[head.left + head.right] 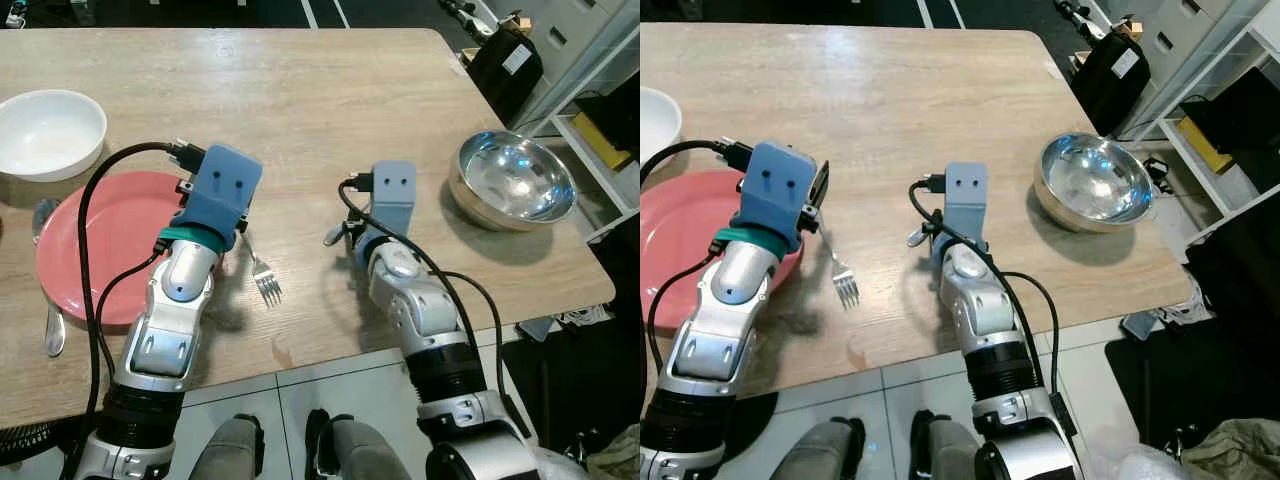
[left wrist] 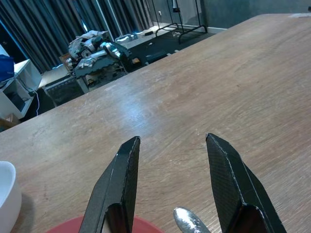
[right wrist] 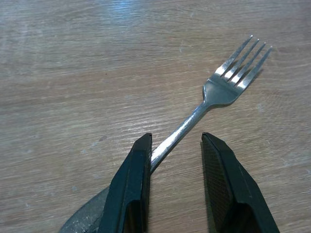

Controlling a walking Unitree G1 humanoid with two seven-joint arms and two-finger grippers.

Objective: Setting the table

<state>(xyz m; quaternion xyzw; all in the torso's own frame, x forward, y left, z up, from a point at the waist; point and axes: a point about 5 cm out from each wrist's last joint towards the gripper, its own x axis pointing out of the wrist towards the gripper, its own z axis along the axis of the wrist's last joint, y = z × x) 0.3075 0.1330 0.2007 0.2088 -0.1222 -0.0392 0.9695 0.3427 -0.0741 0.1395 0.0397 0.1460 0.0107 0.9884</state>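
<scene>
Black bag [image 1: 505, 62] beside white shelving [image 1: 590, 150].

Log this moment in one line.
left gripper open at red plate edge | right gripper open, straddling fork handle | steel bowl far right

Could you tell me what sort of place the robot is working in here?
Probably a lab or studio mocked up as a dining area: a wooden table laid with a red plate, beside white shelving and dark curtains.
</scene>
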